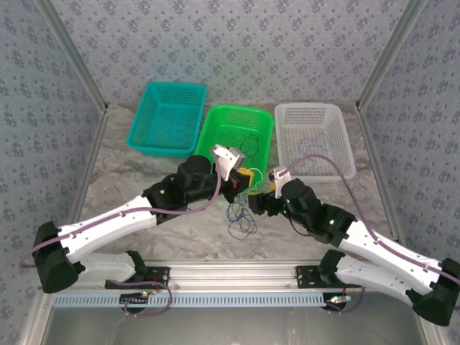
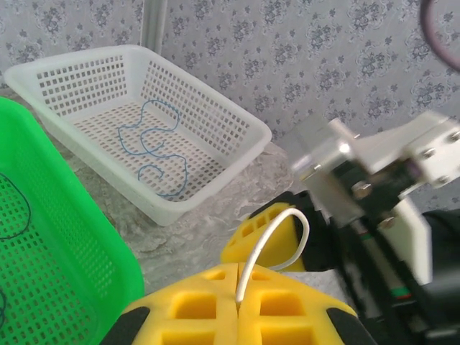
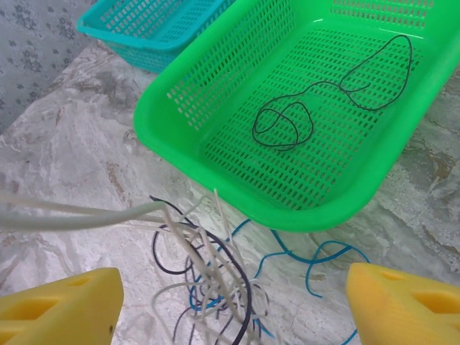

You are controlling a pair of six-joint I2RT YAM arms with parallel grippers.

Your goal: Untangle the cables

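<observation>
The left arm's fingers are pressed together at the bottom centre of the left wrist view. They pinch a whitish cable that arches up from their seam. The right arm's fingers stand spread wide in the bottom corners of the right wrist view. Between them the tangle of white, dark and blue cables lies on the marbled surface, just below the green basket. The best play looks like this: left holds the white strand firm, while right drops low and closes on a single other strand. It then draws away slowly, so the loops slip free rather than tighten.
</observation>
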